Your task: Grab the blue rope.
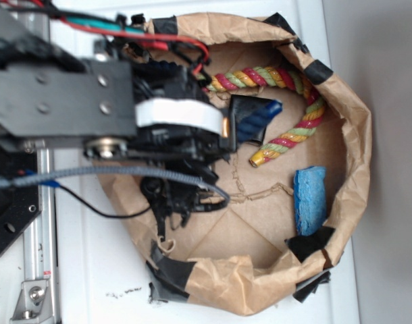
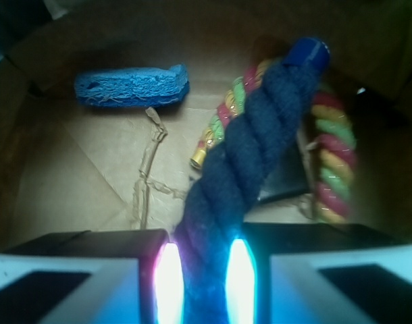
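Wrist view, nearest first: the hand [image 2: 204, 277] has its two fingers [image 2: 78, 270] closed on the blue rope [image 2: 243, 175], one pad pressed to each flank, both inner faces lit. The rope runs from between the pads away toward its glossy sealed end [image 2: 307, 52], which appears raised clear of the floor of the paper bag [image 2: 91, 162]; whether the rest of the rope is fully lifted cannot be told. Beyond the blue rope and partly behind it lies the multicolour rope [image 2: 331, 162], curving to either side of it; whether the two touch is not clear. Left of the blue rope and farther back lies the sponge [image 2: 128, 86], well apart from it. Exterior view confirms: the hand [image 1: 236, 125] sits inside the bag [image 1: 341, 101] with the blue rope [image 1: 256, 118] showing at its tip, the multicolour rope [image 1: 287, 138] arcing round beyond, the sponge [image 1: 309, 199] against the bag wall. Bag stands on the white table [image 1: 91, 270]. Assessment: the grasp appears made and centred; what remains, if anything, is to lift clear and confirm the hold.
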{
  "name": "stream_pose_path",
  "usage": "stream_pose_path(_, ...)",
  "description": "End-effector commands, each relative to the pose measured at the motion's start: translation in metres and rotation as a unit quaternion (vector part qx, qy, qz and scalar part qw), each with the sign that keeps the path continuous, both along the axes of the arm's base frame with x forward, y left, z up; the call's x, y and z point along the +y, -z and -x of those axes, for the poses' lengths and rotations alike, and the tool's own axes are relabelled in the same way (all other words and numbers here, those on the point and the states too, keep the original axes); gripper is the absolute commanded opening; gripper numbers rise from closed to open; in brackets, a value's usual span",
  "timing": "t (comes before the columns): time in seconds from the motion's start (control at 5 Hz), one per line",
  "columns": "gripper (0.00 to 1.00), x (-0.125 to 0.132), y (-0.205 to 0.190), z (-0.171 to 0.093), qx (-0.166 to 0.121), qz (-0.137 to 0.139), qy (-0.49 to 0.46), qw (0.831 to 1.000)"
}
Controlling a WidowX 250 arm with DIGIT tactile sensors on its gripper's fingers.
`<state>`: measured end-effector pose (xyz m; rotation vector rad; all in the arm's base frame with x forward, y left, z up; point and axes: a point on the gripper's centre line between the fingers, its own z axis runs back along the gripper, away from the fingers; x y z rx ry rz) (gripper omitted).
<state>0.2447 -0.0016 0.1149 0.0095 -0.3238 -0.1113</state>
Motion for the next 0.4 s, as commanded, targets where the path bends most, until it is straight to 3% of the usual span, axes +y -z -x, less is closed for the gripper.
stream_pose_path(0.0, 0.0, 0.0082, -0.0569, -0.0119, -0.02, 0.007, -0.013, 1.0)
stream_pose_path(0.2, 0.0, 0.0023, -0.0549, -0.0045, -0.01, -0.013, -0.002, 1.0)
